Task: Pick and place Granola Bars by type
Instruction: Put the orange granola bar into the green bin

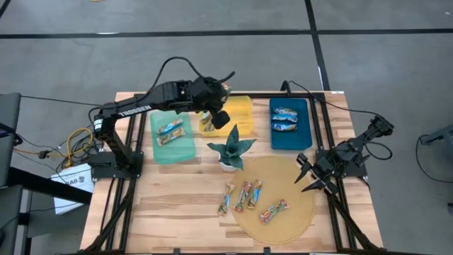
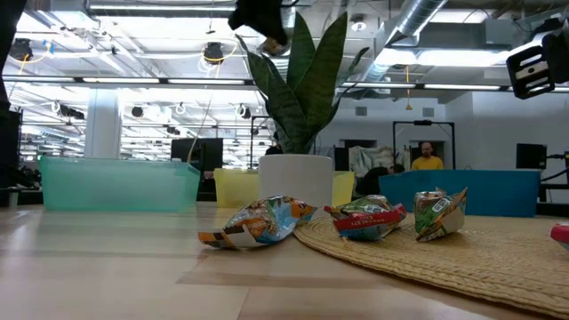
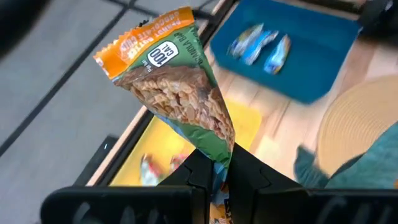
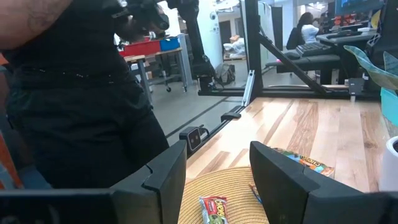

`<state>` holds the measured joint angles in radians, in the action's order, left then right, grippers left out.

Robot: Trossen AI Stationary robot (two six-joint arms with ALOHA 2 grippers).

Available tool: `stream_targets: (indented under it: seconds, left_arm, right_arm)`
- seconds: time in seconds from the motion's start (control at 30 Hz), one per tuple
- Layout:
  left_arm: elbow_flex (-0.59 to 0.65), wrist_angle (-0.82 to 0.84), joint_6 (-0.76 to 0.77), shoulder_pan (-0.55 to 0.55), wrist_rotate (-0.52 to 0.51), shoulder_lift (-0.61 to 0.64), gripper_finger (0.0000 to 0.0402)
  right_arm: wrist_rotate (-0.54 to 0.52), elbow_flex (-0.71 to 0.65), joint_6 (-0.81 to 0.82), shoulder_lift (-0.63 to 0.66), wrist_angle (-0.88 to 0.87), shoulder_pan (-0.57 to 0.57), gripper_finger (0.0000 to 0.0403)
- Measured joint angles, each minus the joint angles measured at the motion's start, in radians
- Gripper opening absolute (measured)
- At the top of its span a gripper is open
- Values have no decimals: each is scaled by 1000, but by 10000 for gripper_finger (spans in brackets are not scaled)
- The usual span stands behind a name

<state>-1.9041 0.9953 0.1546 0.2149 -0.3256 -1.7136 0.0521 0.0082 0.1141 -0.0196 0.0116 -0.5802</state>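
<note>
Crinkly foil bar (image 3: 180, 93), light and slippery, hangs pinched by one wrapper end in the left gripper (image 3: 214, 180) at centre frame; right gripper (image 4: 214, 165) gapes empty.

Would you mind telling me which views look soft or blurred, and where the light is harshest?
Left wrist view: the held granola bar is sharp, while the blue tray behind is blurred. Low view: bright ceiling lights backlight the plant; nearby bars are crisp. High view: even light, soft shadows.

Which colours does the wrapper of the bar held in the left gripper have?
The wrapped granola bar has an orange end and green sides; the left wrist view shows it best.
</note>
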Motion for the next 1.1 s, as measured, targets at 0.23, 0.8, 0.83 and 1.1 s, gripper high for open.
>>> stream_targets:
  seconds: [0.23,0.8,0.83,1.1]
  left_arm:
    - [0,234,48,21,0,41,20]
    - [26,579,169,37,90,150,20]
    - [28,577,172,37,87,152,20]
    - [30,576,169,56,85,152,20]
  right_arm:
    - [0,0,0,0,0,0,169]
    - [0,0,0,0,0,0,169]
    - [0,0,0,0,0,0,169]
    - [0,0,0,0,0,0,169]
